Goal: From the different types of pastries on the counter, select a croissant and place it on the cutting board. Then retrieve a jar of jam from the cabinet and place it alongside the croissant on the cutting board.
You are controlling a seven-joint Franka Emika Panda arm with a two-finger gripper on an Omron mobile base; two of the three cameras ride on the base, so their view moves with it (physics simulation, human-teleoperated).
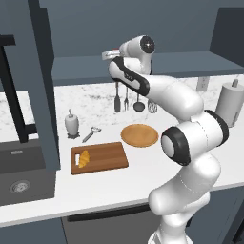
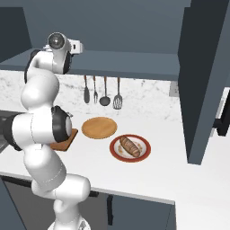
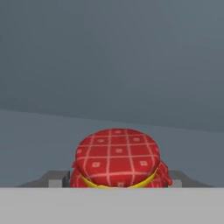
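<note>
The jar of jam (image 3: pixel 116 157), red with a checked cloth top, sits between my gripper's (image 3: pixel 116 178) fingers (image 3: pixel 56 177), which press against its sides. It rests on the cabinet shelf (image 1: pixel 186 64). My gripper (image 1: pixel 108 55) reaches into the cabinet (image 2: pixel 134 63) at shelf height, hand (image 2: pixel 80 46) level. The croissant (image 1: pixel 84 158) lies on the left end of the cutting board (image 1: pixel 107 159) on the counter (image 1: pixel 143 171). The brown elongated pastry (image 2: pixel 130 146) lies on a red-rimmed plate.
A round tan plate (image 1: pixel 139 135) sits behind the board. Utensils (image 1: pixel 126 100) hang on the wall under the shelf. Open cabinet doors (image 1: pixel 45 86) (image 2: pixel 202 81) stand at both sides. A sink (image 1: pixel 19 176), a small dispenser (image 1: pixel 71 124) and a paper roll (image 1: pixel 231 102) are nearby.
</note>
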